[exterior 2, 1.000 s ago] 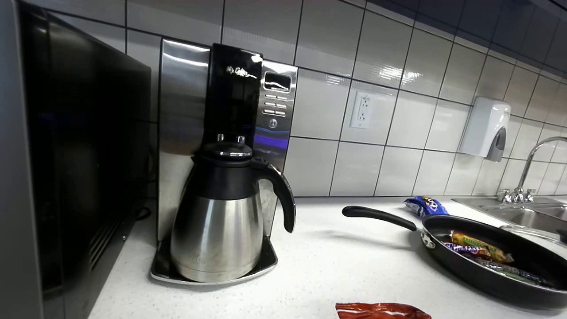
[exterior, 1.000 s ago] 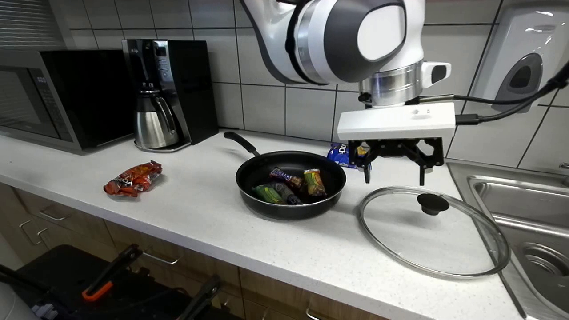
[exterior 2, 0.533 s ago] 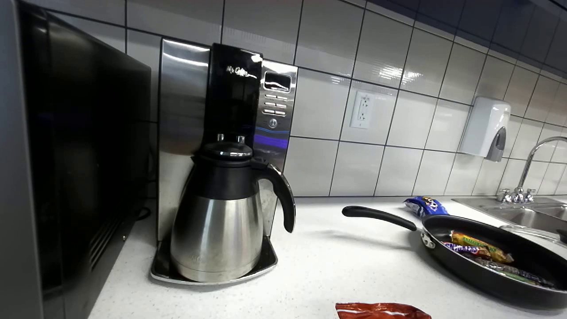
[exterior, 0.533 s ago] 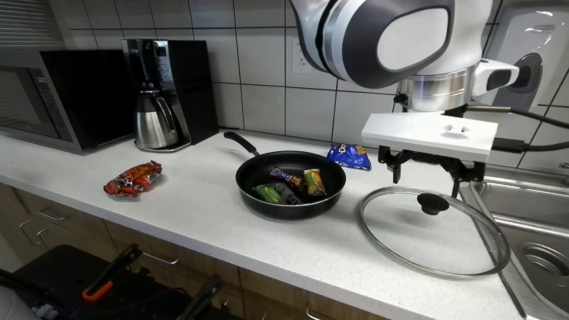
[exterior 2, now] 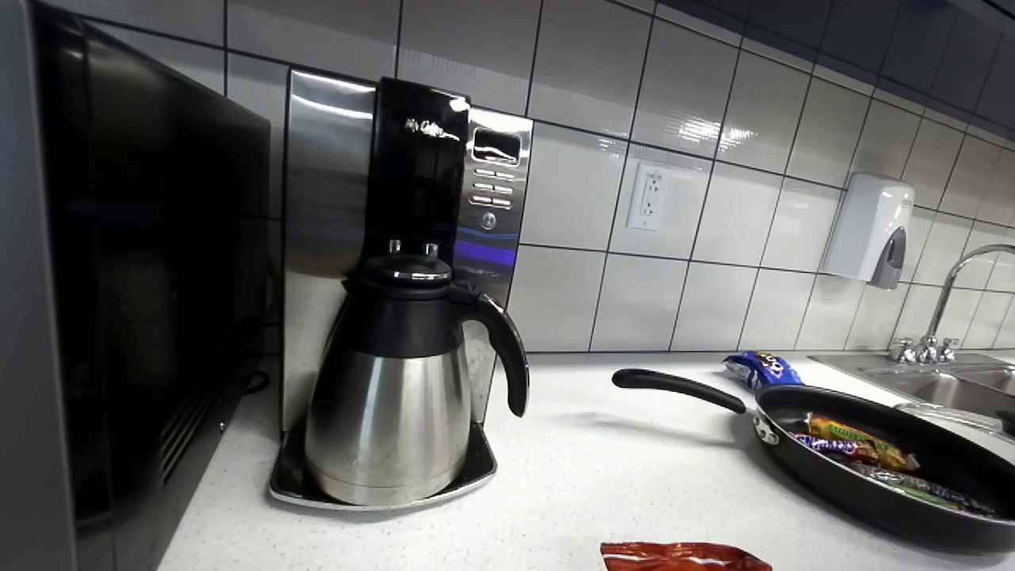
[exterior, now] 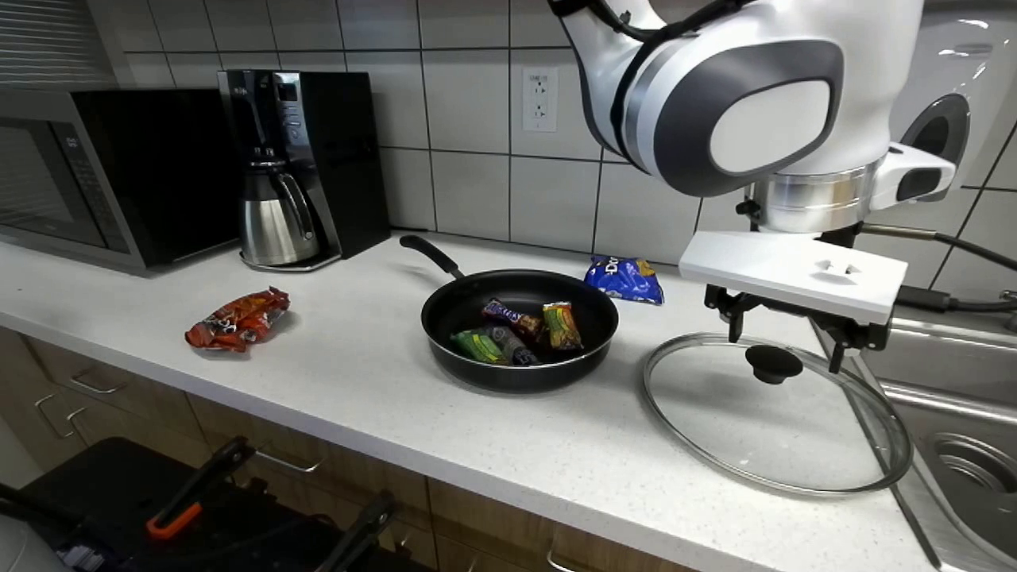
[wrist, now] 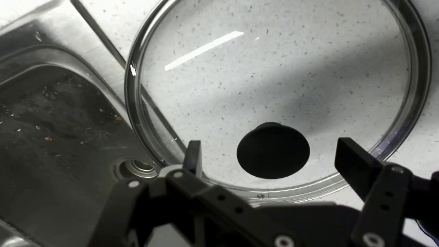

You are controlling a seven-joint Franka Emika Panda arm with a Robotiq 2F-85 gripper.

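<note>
Tool [exterior: 785,355] hangs above lid [exterior: 763,437], fingers [wrist: 355,159] spread wide, black knob [wrist: 273,152] near them; pan [exterior: 520,380] to one side of tool, sink [wrist: 51,181] opposite.

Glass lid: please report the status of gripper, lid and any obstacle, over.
Gripper open, holding nothing, near black knob, not touching. Glass lid on counter, overlapping sink edge. No obstacle visible between gripper and knob.
</note>
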